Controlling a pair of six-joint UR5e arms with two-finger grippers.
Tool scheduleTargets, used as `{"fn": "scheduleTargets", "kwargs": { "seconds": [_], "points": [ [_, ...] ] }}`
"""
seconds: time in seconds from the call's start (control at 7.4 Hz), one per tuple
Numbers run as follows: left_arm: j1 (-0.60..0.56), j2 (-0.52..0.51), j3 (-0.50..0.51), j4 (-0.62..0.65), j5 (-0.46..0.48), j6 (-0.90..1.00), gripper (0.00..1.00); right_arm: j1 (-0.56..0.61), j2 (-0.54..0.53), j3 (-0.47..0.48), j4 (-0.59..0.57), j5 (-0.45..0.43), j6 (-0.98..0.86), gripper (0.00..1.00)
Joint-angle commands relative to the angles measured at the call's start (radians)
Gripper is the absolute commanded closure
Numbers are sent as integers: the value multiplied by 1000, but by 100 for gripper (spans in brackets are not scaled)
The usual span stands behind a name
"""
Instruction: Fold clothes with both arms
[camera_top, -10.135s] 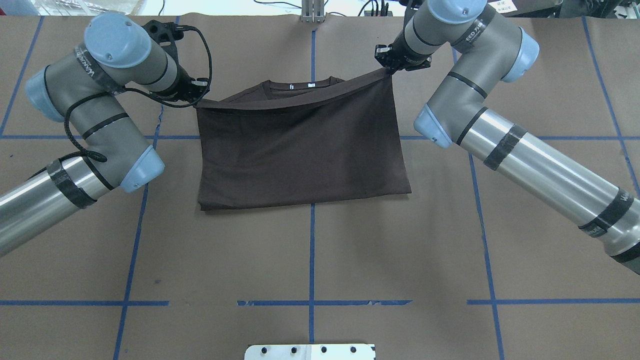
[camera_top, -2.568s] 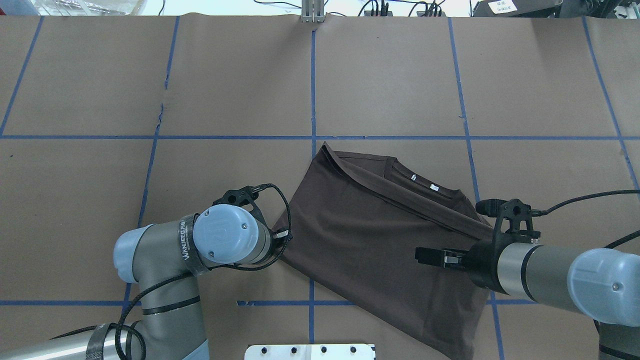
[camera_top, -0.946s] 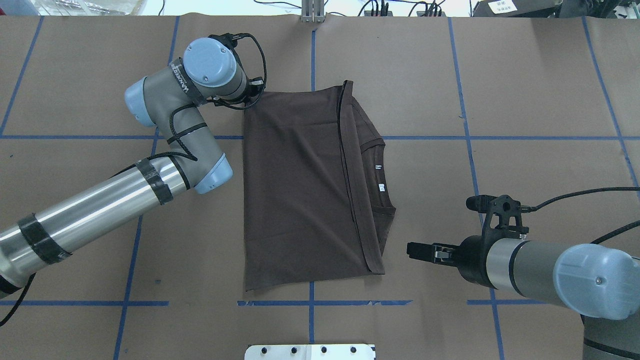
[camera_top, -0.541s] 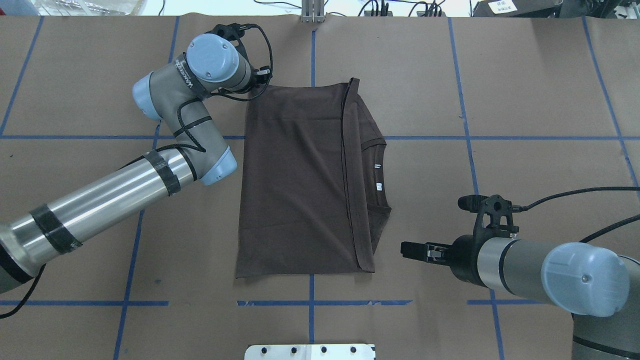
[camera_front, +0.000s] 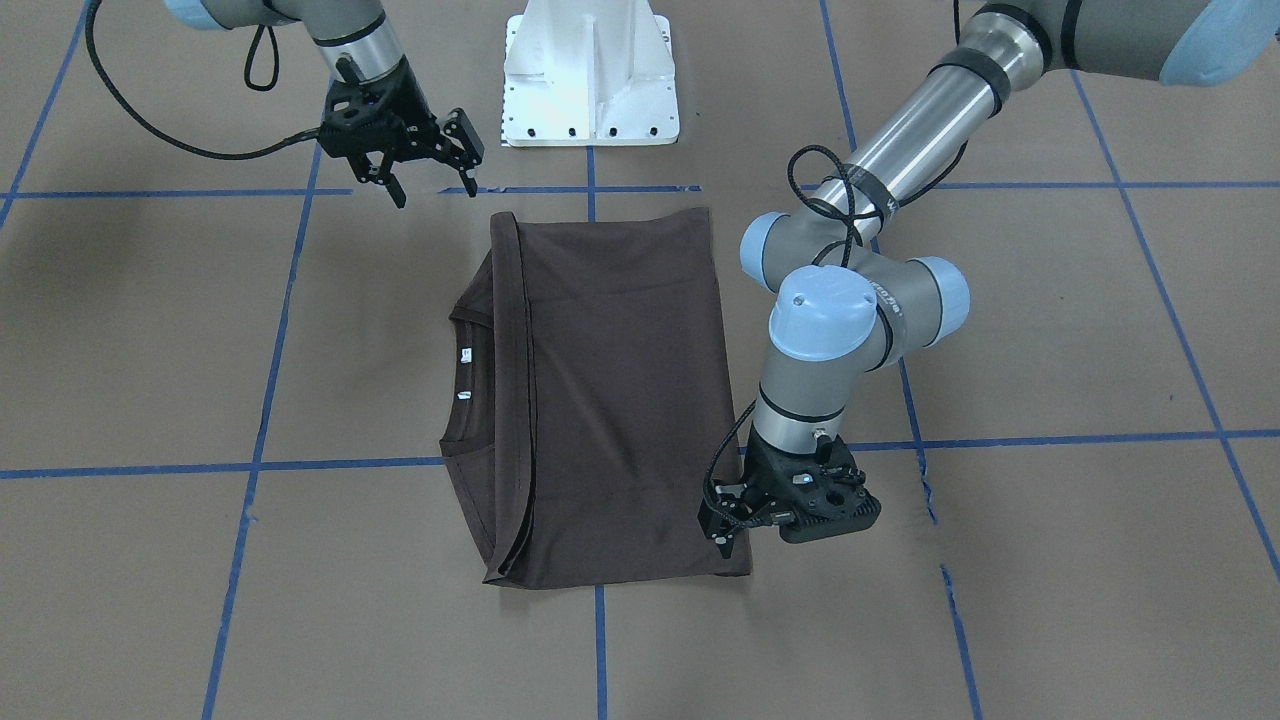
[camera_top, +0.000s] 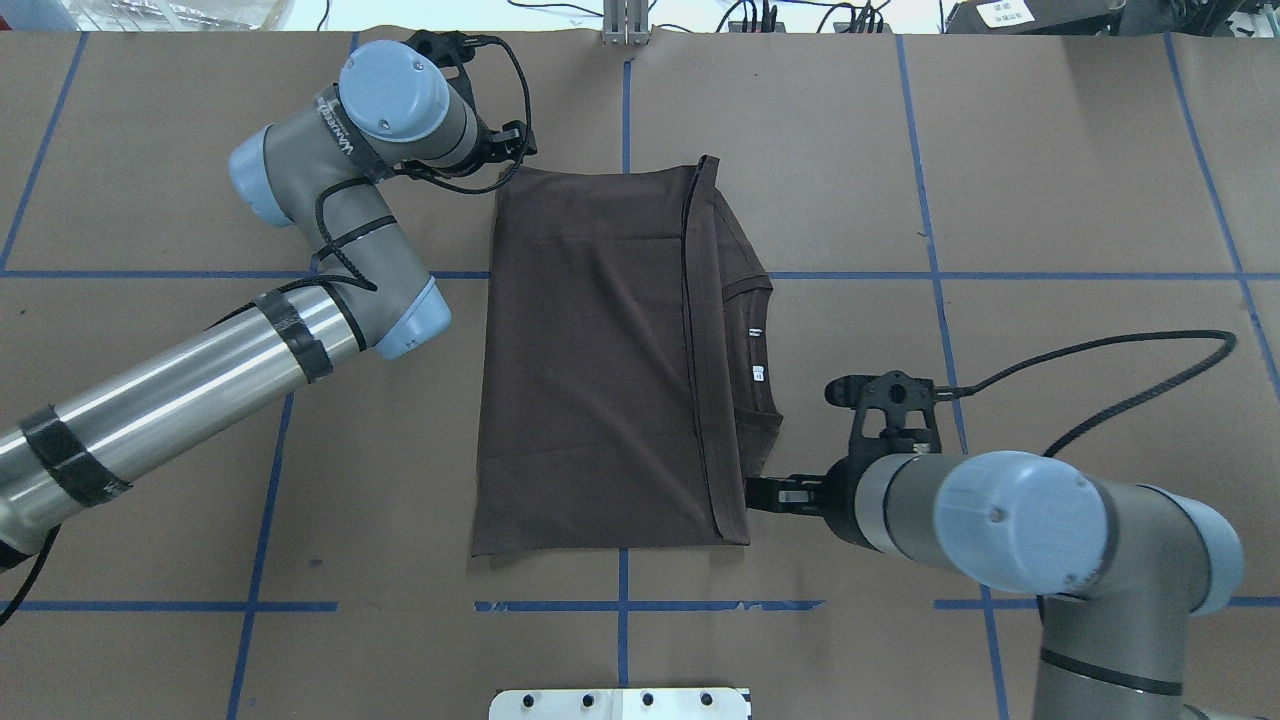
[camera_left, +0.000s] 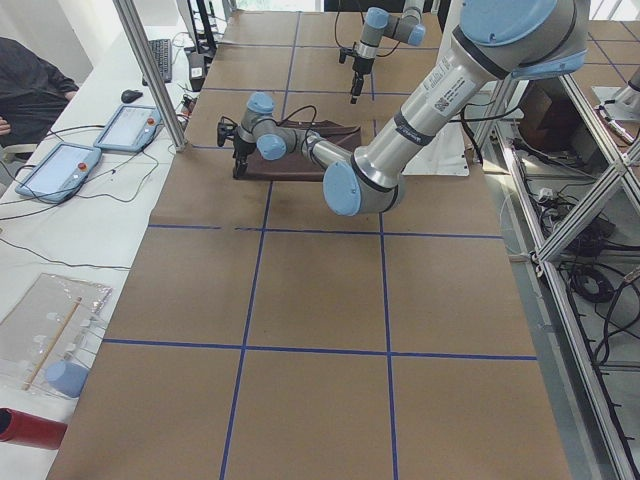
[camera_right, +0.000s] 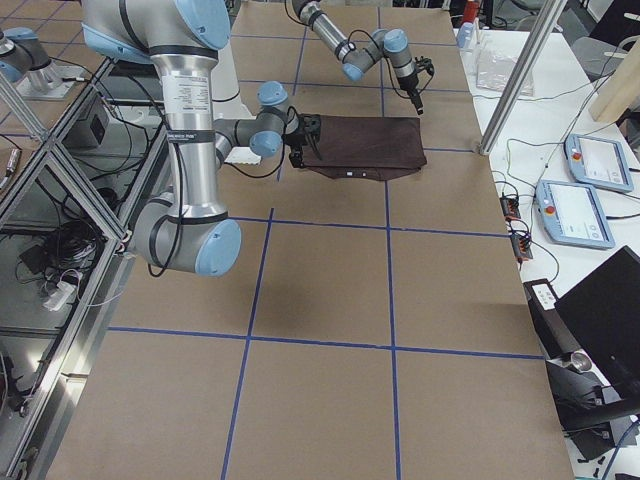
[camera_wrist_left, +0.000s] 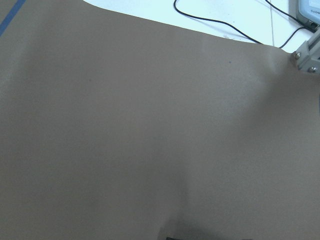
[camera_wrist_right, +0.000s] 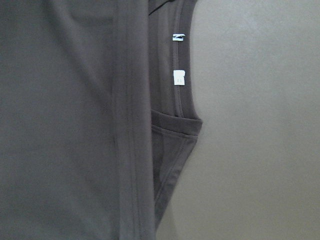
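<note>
The dark brown T-shirt (camera_top: 600, 360) lies folded and flat on the paper in the middle of the table. Its collar (camera_top: 757, 345) and white tags (camera_wrist_right: 178, 77) face my right side. My left gripper (camera_front: 725, 535) points down at the shirt's far corner on my left. Its fingers are open and hold no cloth. The left wrist view shows mostly bare paper. My right gripper (camera_front: 432, 185) hangs open just off the near corner on my right (camera_top: 765, 493), with nothing between its fingers.
The white base pedestal (camera_front: 590, 70) stands at the near edge of the table. Blue tape lines (camera_top: 625, 605) grid the brown paper. Tablets (camera_left: 60, 165) and a seated person (camera_left: 30, 75) are beyond the far edge, beside a metal post (camera_left: 150, 70).
The shirt, held up by both grippers ten seconds ago, now lies turned a quarter. In the last second my right gripper moved in to its near corner, and my left arm shifted slightly left.
</note>
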Motion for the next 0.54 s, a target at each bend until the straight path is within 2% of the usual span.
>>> {"fn": "scheduleTargets", "kwargs": {
  "seconds": [0.0,0.14,0.41],
  "points": [
    [7,105,-294,221,-20,16,0,-1,220,-125,-255,5,-95,0],
    [15,130,-385,287,-61,15,0,-3,259,-182,-277,22,-98,0],
    [48,142,-419,295,-72,-2,0,-3,270,-255,-279,63,-156,0]
  ]
}}
